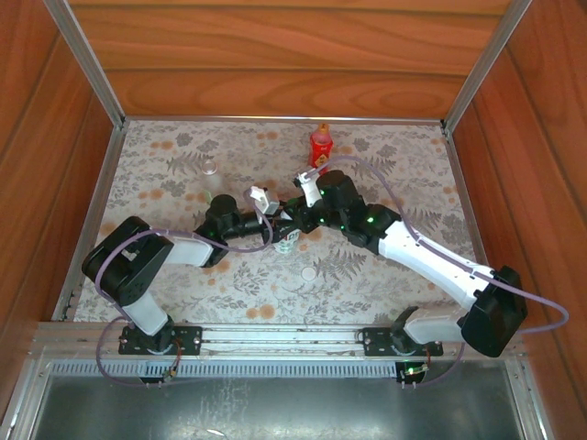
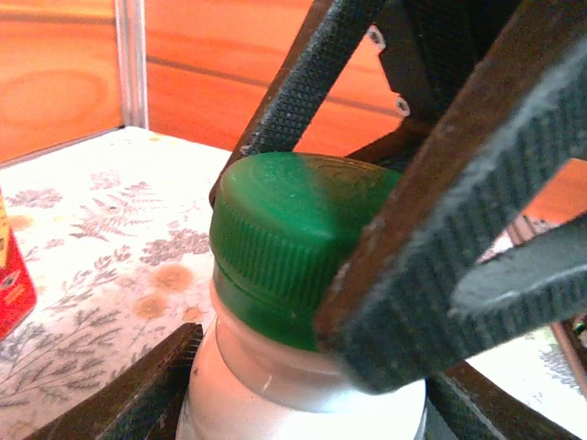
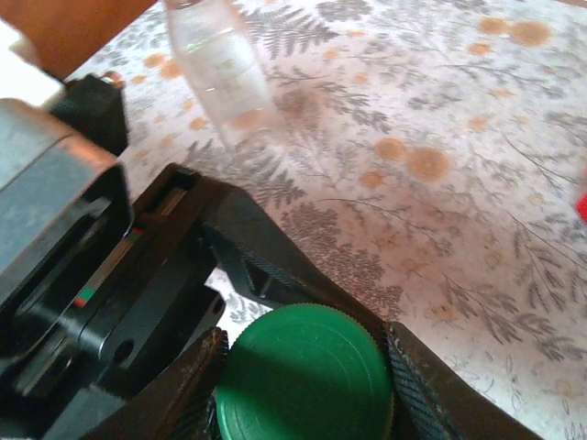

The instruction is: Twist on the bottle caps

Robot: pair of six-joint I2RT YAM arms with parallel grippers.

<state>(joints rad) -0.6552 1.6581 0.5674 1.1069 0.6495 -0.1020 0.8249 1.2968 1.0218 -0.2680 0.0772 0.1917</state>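
Note:
The white bottle (image 2: 275,390) stands upright at the table's middle (image 1: 288,242), and the green cap (image 2: 293,238) sits on its neck. My left gripper (image 2: 307,417) is shut on the bottle's body, one finger on each side. From above, my right gripper (image 3: 303,362) is shut on the green cap (image 3: 303,380); its fingers (image 2: 431,266) press the cap's ribbed rim. The red bottle (image 1: 321,147), wearing the golden-brown cap (image 1: 322,128), stands at the back. The clear bottle (image 1: 210,169) stands uncapped at the back left. The white cap (image 1: 309,273) lies on the table in front of the grippers.
The table has a floral cloth (image 1: 385,183) and is boxed in by wooden walls with metal rails (image 1: 92,64). Both arms meet at the centre, the left one (image 1: 183,247) from the near left, the right one (image 1: 422,252) from the near right.

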